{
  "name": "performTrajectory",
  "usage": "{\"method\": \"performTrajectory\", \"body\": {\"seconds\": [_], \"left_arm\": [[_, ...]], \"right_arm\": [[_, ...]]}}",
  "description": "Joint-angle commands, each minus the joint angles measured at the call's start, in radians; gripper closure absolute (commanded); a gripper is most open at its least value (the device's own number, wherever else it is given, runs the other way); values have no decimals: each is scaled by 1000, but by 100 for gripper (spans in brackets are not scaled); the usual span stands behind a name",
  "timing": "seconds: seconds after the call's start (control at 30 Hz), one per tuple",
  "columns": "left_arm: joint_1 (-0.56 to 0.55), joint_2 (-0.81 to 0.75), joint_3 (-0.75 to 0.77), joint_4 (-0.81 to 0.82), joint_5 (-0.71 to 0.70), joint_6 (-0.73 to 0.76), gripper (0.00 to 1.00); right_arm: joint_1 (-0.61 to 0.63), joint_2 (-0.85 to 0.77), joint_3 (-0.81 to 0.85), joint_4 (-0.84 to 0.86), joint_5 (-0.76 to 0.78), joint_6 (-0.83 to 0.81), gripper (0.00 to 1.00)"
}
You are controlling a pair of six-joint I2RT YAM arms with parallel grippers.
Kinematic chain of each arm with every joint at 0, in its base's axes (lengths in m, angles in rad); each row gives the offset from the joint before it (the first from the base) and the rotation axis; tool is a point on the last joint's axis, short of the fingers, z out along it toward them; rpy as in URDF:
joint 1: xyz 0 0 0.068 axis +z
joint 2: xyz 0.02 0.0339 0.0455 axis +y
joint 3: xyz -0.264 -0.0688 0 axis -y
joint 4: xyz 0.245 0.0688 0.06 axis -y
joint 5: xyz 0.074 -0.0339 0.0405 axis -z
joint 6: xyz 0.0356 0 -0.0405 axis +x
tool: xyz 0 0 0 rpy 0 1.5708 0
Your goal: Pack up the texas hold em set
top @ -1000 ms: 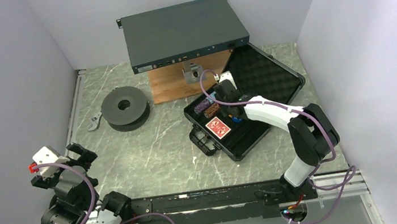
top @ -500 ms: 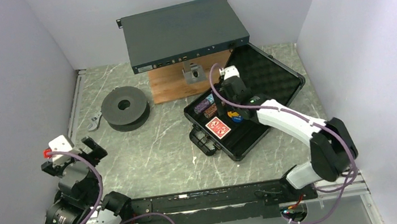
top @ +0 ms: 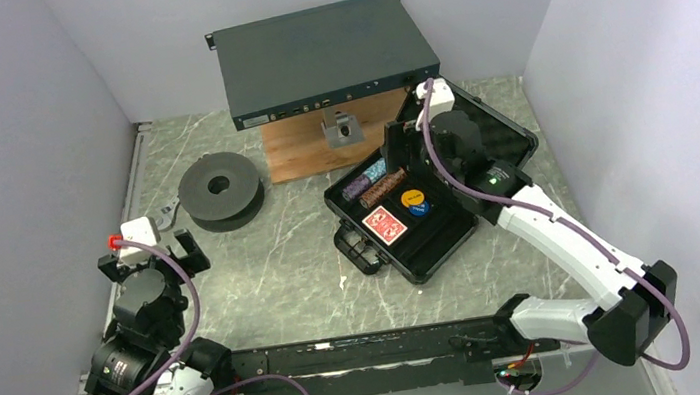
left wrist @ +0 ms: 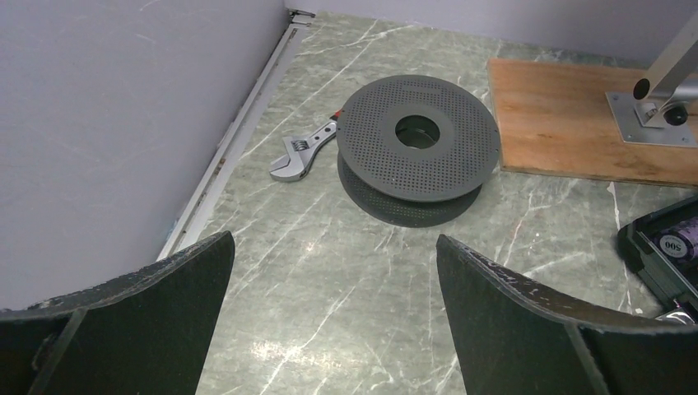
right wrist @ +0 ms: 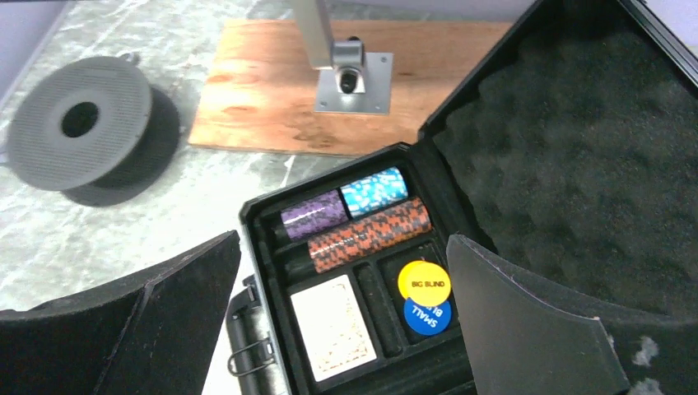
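Note:
The black case (top: 444, 239) lies open right of centre, its foam-lined lid (top: 496, 144) tipped back. In its tray (right wrist: 261, 263) lie a purple chip stack (right wrist: 314, 216), a teal stack (right wrist: 374, 190) and a longer brown stack (right wrist: 370, 233). Nearer the front are the card deck (right wrist: 333, 327), red-backed from above (top: 385, 224), and a yellow disc (right wrist: 424, 281) overlapping a blue disc (right wrist: 426, 317). My right gripper (top: 401, 151) hovers open above the tray's far side (right wrist: 342, 240), holding nothing. My left gripper (top: 148, 260) stands open over bare table at the left (left wrist: 334, 239).
A dark grey spool (top: 218, 189) sits at the left with a wrench (left wrist: 303, 155) beside it. Behind the case are a wooden board (top: 305, 148) with a metal bracket (top: 340, 126) and a flat metal box (top: 324, 58). Walls close in on three sides.
My right gripper has risen off the tray and drawn back toward the lid, its jaws spreading wide. The yellow disc now shows in the tray. My left arm has moved forward and rightward.

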Motion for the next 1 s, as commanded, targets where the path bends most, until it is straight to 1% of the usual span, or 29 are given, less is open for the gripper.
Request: {"method": "performTrajectory", "body": {"seconds": [0.0,0.1,0.3,0.47,0.57,0.63,0.77,0.97], "left_arm": [[11,14,2,42,21,23,1],[15,13,1,45,21,24,1],[16,19,-3,53,31,32,1],[21,35,1,51,47,32,1],[24,39,2,51,55,31,1],[27,37,2,54,63,33,1],[33,37,2,57,78,34,1],[35,36,2,52,89,29,1]], "right_arm": [[1,-71,22,37,-68,-18,0],[1,-136,-23,109,-99,-23,0],[1,-183,-32,104,-93,-32,0],[1,-216,-29,59,45,-3,0],[1,-230,-31,57,149,28,0],[-1,-234,-42,65,184,16,0],[-18,-194,-36,76,351,-27,0],[-151,-66,80,35,358,-40,0]]}}
